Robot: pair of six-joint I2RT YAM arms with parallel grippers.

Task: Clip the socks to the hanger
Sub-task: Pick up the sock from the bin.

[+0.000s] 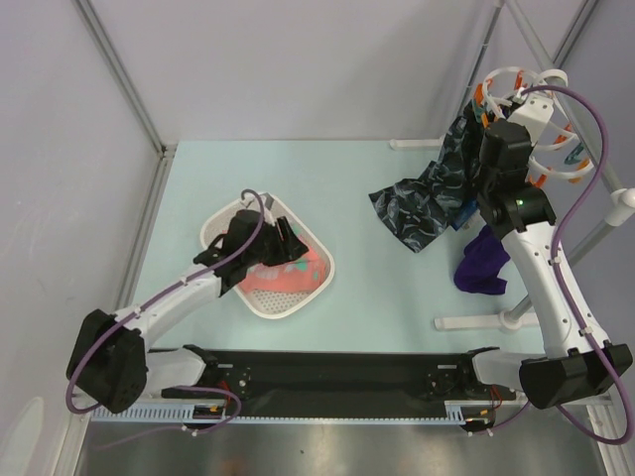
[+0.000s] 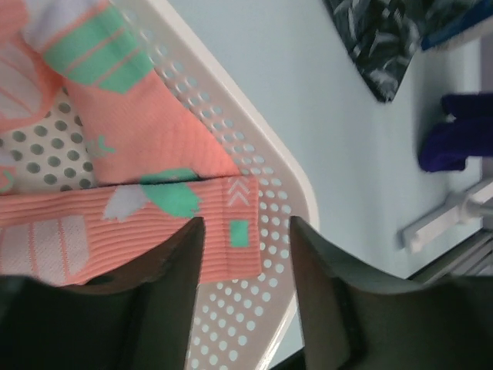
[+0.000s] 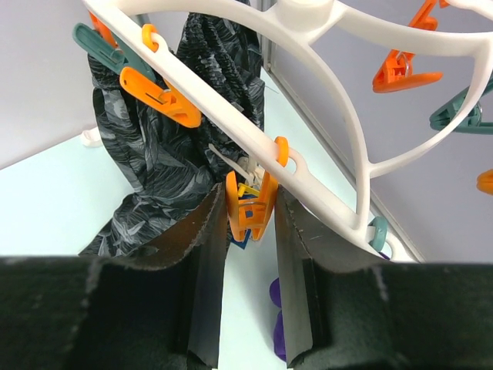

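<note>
Pale teal tabletop (image 1: 377, 288), grey walls (image 1: 298, 59) behind. Socks (image 2: 146, 131) are lying in white perforated basket (image 2: 293, 177) at left; left gripper (image 2: 246, 239) is hovering over one cuff, fingers spread apart. Right gripper (image 3: 250, 193) is pinching an orange peg (image 3: 250, 214) on the hanger (image 3: 370, 27), beside navy patterned cloth (image 3: 154, 154).

Perforated basket (image 2: 269, 231), navy cloth (image 1: 417, 203), purple garment (image 1: 483, 263)
</note>
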